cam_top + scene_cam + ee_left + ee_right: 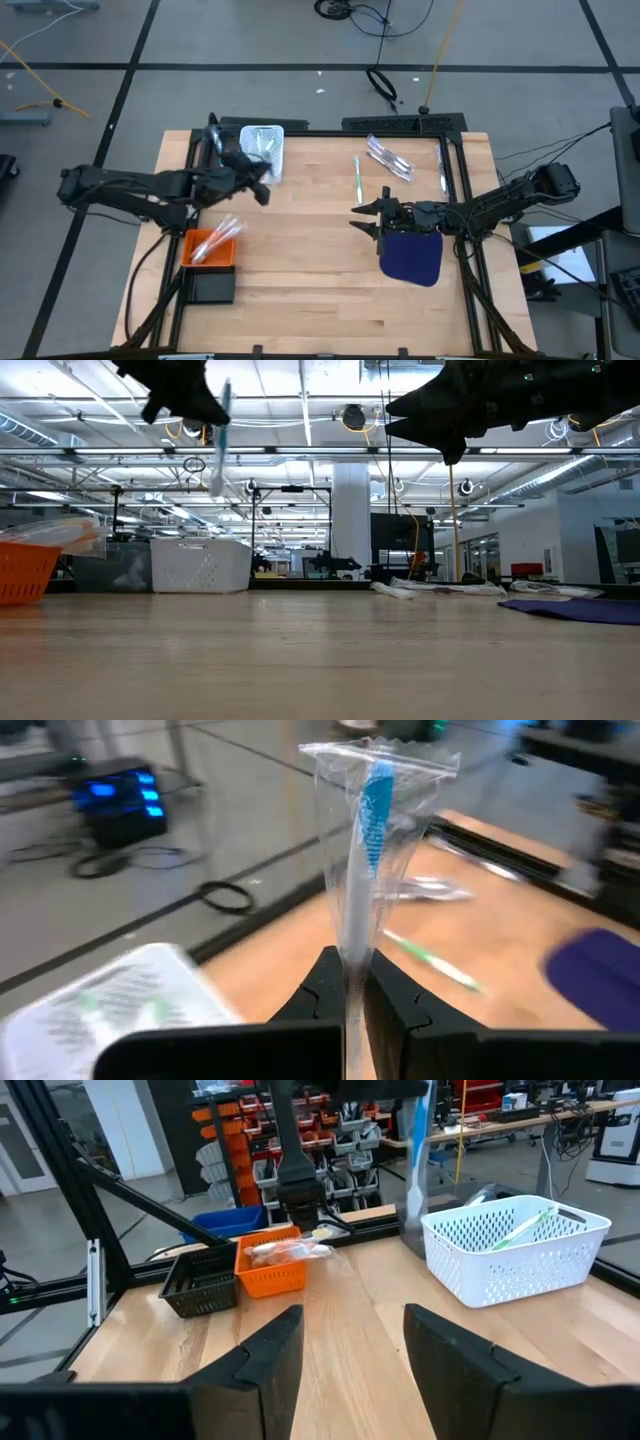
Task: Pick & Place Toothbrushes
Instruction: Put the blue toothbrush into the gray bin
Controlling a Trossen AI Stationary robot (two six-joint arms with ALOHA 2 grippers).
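The left gripper (350, 982) is pinching a blue-headed toothbrush in a clear plastic wrapper (368, 840), holding it upright above the white perforated plastic basket (264, 147). The right gripper (366, 218) is hanging partly open, empty, over the wooden table (300, 270).

left end effector (262, 187) clamped, raised, right end effector (366, 217) partly open
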